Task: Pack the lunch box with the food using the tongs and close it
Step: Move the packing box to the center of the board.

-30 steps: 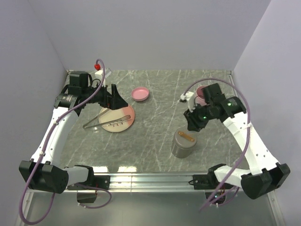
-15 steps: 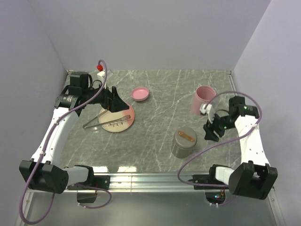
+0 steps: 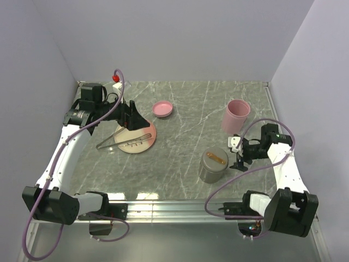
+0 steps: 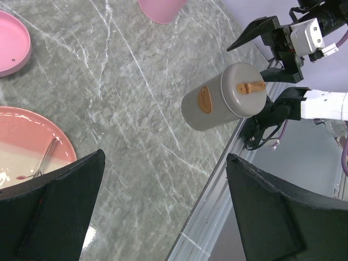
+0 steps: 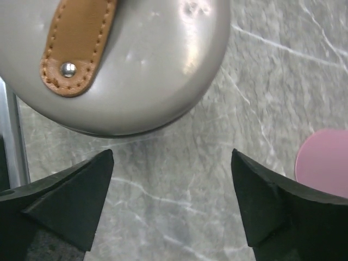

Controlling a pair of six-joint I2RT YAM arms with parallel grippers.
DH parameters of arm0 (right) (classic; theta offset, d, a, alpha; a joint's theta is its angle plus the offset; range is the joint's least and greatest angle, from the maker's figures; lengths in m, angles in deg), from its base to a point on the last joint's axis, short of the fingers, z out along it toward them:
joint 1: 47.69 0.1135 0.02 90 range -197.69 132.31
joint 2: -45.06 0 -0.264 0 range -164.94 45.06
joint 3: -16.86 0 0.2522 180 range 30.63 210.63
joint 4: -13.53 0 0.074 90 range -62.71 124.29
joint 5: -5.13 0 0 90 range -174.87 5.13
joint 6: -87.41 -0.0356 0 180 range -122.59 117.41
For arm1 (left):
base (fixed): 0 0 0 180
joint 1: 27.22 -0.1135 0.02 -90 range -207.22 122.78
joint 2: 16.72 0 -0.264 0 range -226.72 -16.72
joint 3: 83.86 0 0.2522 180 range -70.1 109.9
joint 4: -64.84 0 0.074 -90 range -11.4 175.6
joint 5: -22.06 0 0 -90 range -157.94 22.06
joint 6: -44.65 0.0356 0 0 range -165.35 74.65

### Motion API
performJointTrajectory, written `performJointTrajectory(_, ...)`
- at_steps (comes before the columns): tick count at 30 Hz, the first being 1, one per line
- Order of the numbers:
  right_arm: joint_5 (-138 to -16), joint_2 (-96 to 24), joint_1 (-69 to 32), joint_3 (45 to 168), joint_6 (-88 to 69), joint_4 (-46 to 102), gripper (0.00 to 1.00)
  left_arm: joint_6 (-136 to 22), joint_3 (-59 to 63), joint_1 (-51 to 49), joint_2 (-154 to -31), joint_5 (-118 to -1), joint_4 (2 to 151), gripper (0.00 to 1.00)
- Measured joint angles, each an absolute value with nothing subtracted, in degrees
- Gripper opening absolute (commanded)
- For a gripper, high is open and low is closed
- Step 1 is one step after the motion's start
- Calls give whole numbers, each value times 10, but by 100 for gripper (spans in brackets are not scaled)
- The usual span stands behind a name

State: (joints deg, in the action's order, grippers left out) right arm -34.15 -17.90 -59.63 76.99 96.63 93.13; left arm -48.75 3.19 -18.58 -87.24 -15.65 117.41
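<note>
From above, the grey round lunch box (image 3: 213, 166) stands with its lid on, a brown strap (image 3: 217, 159) across the top. The right gripper (image 3: 238, 155) sits just right of the lunch box, apart from it, jaws spread and empty. Far to the left of the lunch box lies a peach plate (image 3: 145, 129) with the tongs (image 3: 124, 138) resting across it, their joined end off its left rim; the left gripper (image 3: 133, 121) hovers over the plate's far edge, jaws wide apart. No food can be made out at this size. A pink cup (image 3: 235, 115) stands behind the lunch box and a pink dish (image 3: 163, 108) behind it to the left. In the left wrist view, the left gripper (image 4: 163, 212) gapes with nothing between its fingers; the lunch box (image 4: 225, 98) shows beyond, and the tongs (image 4: 46, 157) cross the plate (image 4: 32, 130). In the right wrist view, the right gripper (image 5: 171, 206) is open just short of the lunch box (image 5: 136, 60).
</note>
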Motion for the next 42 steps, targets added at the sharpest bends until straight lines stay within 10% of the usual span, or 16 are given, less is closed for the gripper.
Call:
performJointTrajectory(17,-300,-222,-491,736,996,972,91,-489,32,-186,-879,-157,1165,99)
performJointTrajectory(42,-354,-155,-197,629,313,437,91,-505,29,-191,-893,-150,1143,99)
